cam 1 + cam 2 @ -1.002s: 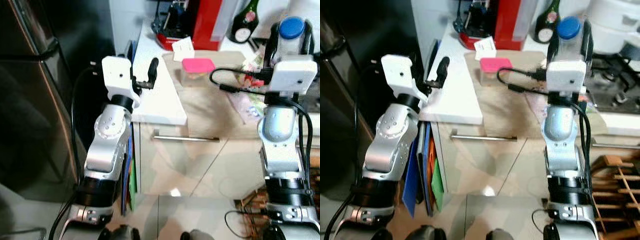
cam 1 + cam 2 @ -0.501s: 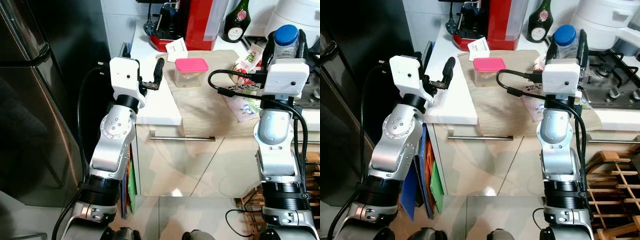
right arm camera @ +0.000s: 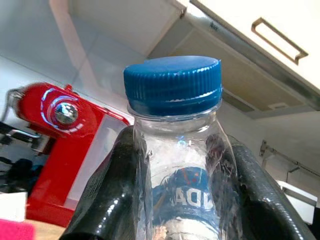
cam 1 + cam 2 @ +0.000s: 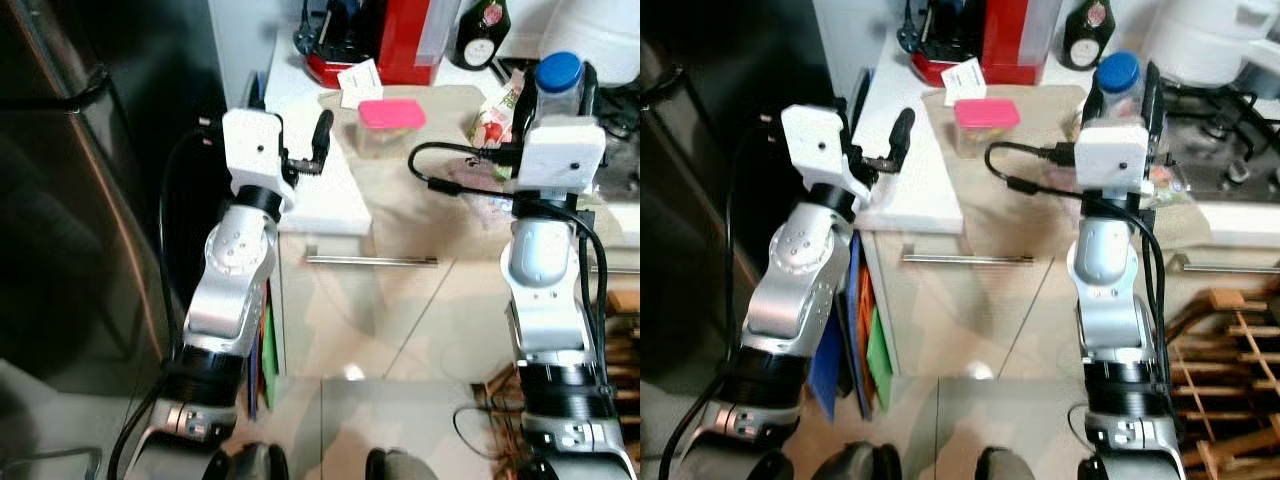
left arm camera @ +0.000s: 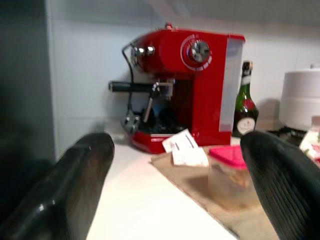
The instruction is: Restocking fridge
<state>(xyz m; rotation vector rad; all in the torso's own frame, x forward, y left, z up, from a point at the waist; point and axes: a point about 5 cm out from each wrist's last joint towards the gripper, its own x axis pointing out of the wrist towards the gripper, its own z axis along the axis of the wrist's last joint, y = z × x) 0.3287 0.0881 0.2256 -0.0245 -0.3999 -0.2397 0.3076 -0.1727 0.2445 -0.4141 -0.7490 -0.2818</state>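
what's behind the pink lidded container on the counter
Behind the pink-lidded container stand a red coffee machine and a green bottle; two paper cards lie beside it. The container hides the counter directly behind it.

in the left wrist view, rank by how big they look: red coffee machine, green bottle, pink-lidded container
1. red coffee machine
2. pink-lidded container
3. green bottle

The container and bottle look close in size, and the container stands nearer the camera, so that order is unsure.

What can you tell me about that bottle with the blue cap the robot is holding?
The bottle is clear plastic with a ribbed blue screw cap, closed, and a blue printed label low on its body. It stands upright, clamped between the two black fingers of the right gripper, raised above the countertop's right side near the stove.
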